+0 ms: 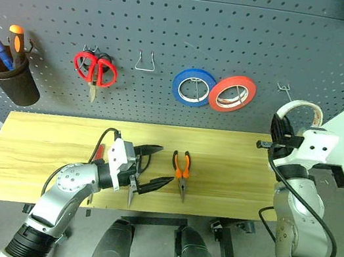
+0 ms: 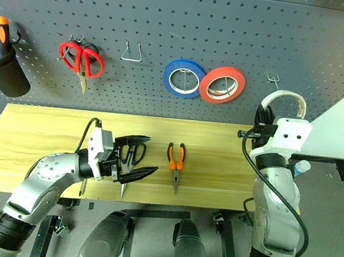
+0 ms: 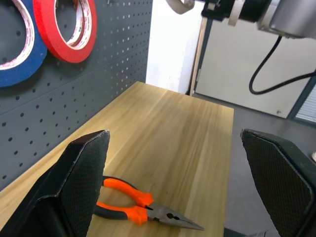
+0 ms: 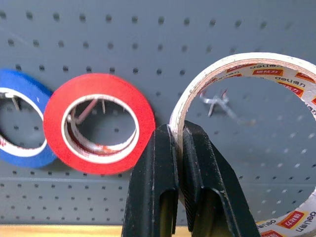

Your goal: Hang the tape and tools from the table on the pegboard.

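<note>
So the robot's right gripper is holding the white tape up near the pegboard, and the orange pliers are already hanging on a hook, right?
Not quite. The right gripper does hold the white tape up near the pegboard, but the orange pliers lie on the table, not on a hook. The left eye view shows them flat on the wood.
</note>
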`<state>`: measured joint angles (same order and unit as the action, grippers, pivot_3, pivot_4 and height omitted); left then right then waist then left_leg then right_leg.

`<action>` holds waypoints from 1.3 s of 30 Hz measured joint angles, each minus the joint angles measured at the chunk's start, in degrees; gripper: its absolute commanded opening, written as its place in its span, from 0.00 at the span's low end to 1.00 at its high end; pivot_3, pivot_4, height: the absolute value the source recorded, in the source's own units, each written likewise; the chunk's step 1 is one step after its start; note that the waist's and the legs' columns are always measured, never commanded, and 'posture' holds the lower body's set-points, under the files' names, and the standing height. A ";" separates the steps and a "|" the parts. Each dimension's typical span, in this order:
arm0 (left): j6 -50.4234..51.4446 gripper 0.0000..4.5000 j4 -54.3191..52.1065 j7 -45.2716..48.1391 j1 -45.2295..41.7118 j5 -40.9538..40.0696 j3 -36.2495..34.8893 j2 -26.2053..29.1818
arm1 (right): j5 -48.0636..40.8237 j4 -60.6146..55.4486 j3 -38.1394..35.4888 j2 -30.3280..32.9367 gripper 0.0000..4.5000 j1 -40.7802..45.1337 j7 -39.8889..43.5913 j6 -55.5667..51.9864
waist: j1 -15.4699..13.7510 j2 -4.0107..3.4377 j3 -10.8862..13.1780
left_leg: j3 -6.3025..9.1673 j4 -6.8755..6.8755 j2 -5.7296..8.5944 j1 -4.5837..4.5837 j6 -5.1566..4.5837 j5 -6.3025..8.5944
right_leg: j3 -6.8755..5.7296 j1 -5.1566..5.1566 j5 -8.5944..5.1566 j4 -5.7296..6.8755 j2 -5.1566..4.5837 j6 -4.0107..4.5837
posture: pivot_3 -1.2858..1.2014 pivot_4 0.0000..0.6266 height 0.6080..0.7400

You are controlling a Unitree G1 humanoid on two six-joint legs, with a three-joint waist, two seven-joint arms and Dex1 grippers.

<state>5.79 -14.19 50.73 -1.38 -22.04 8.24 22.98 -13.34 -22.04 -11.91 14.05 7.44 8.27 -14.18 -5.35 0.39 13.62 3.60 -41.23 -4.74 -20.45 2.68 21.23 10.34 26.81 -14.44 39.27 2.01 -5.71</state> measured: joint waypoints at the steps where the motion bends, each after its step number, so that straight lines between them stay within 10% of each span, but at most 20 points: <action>1: 0.10 0.99 -0.28 -0.01 0.02 -0.08 0.00 0.01 | 0.00 0.41 0.08 0.00 0.00 0.35 0.22 0.53 | 0.03 0.00 0.00 | 0.00 0.00 0.00 0.01 0.00 0.00 | 0.00 0.00 0.00 0.00 0.00 0.00 | 0.62 0.28 0.52; 39: 5.85 0.99 -6.95 -2.23 -3.28 -8.66 -1.16 -1.53 | 0.94 20.33 0.09 1.07 0.00 9.92 5.41 9.74 | 0.07 0.00 0.02 | 0.00 0.09 0.00 -0.02 -0.02 0.01 | 0.02 0.04 -0.05 -0.05 0.01 -0.05 | 0.62 0.31 0.52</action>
<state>11.64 -21.14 48.50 -4.66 -30.70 7.08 21.46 -12.40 -1.71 -11.82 15.12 17.37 13.68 -4.44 -5.28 0.38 13.64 3.60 -41.14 -4.74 -20.46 2.65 21.25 10.36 26.84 -14.49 39.21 2.02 -5.76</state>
